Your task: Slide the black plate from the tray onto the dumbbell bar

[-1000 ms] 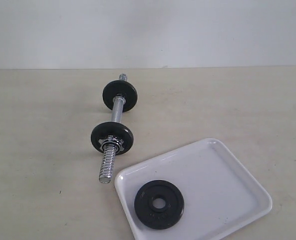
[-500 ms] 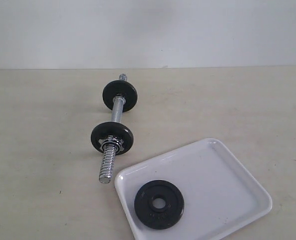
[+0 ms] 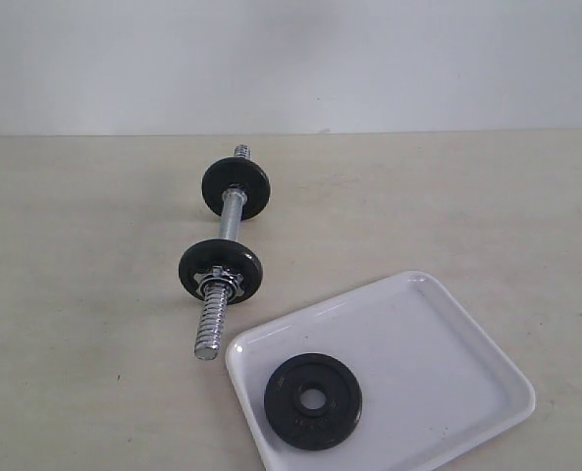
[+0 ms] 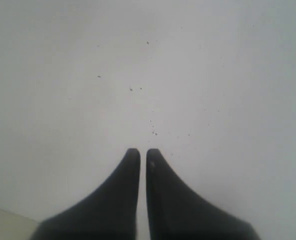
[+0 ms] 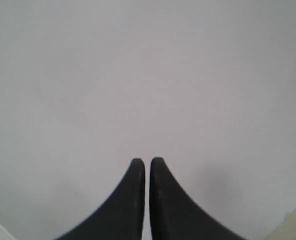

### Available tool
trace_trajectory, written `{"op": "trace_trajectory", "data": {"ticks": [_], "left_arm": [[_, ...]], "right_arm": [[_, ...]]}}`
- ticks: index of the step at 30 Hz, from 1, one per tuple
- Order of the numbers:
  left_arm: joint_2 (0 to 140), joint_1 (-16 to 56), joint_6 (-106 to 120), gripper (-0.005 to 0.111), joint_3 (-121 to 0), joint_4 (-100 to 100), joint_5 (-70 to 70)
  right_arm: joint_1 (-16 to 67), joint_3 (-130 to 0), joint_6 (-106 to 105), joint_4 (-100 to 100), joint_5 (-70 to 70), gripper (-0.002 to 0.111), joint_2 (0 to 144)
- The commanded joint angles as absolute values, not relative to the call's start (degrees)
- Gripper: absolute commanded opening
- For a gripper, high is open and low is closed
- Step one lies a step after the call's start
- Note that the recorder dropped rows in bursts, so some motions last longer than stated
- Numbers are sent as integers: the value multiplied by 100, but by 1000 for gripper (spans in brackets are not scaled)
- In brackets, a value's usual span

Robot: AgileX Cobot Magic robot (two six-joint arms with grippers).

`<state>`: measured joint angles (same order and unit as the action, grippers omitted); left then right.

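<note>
Tray (image 3: 443, 329) keeps the black plate (image 3: 313, 400) flat for pickup beside the dumbbell bar (image 3: 231, 211); left gripper (image 4: 143, 152) and right gripper (image 5: 148, 161) are closed, empty.

No lettering, label or number is readable anywhere.

We see soft, even light across the exterior view, bright but slightly washed out and a little grainy. The tray (image 3: 438, 343) is glossy, and its rim carries a pale sheen with no hard glare. On the tray, the black plate (image 3: 289, 402) shows dull grey highlights along its raised rim. Just beside the tray, the dumbbell bar (image 3: 230, 218) glints on its chrome thread and casts only a faint, diffuse shadow. In both wrist views we find flat grey light. The left gripper (image 4: 143, 155) and right gripper (image 5: 147, 164) are dark, soft-edged silhouettes, out of focus.
</note>
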<state>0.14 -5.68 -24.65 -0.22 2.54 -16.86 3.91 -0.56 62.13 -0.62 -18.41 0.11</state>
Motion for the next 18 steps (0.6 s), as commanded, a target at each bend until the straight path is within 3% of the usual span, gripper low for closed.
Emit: {"op": "trace_trajectory", "data": {"ticks": [1,8,14,18], "left_arm": [[0,-544,-2781,4,-118,403,-1322],[52,-544,-2769,4,-1251,1887,-293],[870,-544,-2769,4,-2238,2048,-208],[1542,-461,-2652,4,-2939,2342,476]], "right_arm": [[396,-668,7027,2279,-1114,0,0],[396,-1688,7664,4134,-365,0,0],[501,-2216,7735,5236,-770,0,456],[878,-2531,8989,7134,-1078,0,1044]]}}
